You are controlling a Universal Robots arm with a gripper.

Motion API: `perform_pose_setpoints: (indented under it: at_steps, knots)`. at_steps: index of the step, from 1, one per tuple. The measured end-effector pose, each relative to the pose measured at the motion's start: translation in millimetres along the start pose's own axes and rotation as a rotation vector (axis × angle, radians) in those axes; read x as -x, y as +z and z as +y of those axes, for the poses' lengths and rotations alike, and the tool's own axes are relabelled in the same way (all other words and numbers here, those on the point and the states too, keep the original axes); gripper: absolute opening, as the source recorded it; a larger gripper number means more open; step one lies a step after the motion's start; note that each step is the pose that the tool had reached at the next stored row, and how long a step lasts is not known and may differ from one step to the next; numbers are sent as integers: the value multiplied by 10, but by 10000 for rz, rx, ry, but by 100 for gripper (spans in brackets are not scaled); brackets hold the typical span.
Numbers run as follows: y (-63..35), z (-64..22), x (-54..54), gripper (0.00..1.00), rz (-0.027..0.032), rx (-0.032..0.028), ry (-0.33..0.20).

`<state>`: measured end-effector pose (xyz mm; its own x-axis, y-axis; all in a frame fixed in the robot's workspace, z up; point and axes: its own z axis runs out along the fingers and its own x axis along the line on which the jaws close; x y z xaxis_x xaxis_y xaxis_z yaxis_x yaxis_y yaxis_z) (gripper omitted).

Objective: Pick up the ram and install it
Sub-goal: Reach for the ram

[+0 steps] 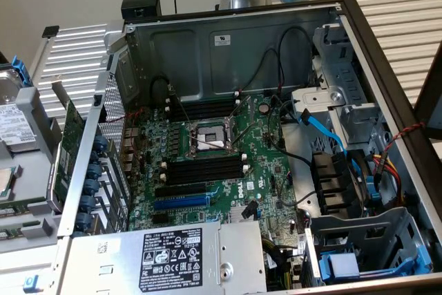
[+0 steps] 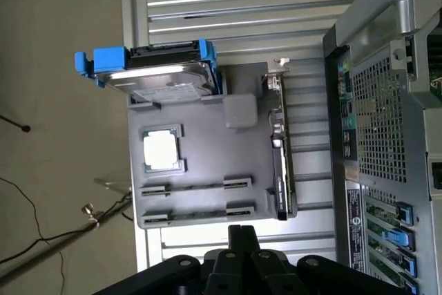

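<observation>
Hovering over the tray (image 2: 207, 150), gripper (image 2: 243, 229) pressed together and empty, nearest the ram (image 2: 197, 212) standing on edge, probably for easy grabbing.

Dell logo (image 1: 264, 183) on mobo (image 1: 273, 206), PSU label (image 1: 173, 257) w/ cert marks (print too small)

Ram (image 2: 199, 215) apparently edge-up in gray tray (image 2: 207, 153)
</observation>
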<state>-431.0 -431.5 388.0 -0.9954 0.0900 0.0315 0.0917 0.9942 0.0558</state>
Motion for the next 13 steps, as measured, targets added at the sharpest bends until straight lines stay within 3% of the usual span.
perform_pose_setpoints:
  at_steps: [13]
  knots:
    - [9, -26, -304, 10, 12, -10, -215]
